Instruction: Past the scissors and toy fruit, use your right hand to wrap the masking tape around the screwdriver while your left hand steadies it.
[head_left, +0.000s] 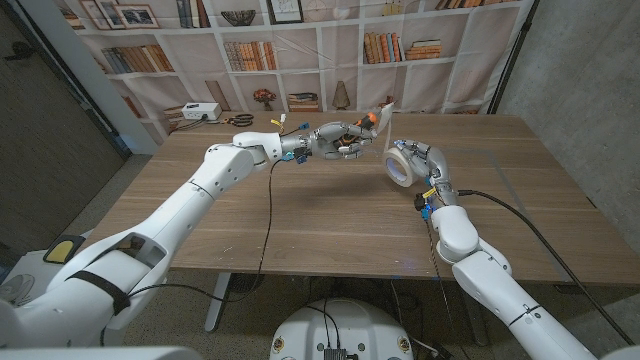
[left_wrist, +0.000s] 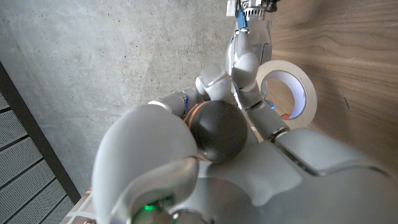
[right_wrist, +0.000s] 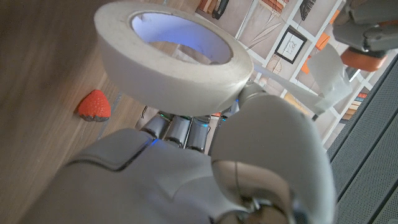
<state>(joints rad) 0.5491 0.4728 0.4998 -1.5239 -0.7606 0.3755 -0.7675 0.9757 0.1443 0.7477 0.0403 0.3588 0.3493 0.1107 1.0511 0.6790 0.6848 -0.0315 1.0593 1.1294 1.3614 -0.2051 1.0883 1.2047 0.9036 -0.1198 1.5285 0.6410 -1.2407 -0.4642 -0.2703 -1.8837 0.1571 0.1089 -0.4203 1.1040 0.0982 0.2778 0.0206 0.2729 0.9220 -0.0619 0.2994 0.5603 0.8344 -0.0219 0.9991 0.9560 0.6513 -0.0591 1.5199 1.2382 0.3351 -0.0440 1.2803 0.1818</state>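
Tape (head_left: 401, 163) sits gripped in my right hand (head_left: 420, 165)'s curled fingers; my left hand (head_left: 340, 140) clenches the screwdriver (head_left: 368, 120) just beyond them. If my wrist overshoots, I reckon the strip tears off.

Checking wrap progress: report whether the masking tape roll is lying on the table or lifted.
Lifted. The right robot hand holds the masking tape roll above the table, a strip running toward the screwdriver.

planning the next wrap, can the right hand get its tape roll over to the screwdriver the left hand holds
Probably yes: the right hand holds the masking tape roll beside the screwdriver gripped by the left hand, with only open air between.
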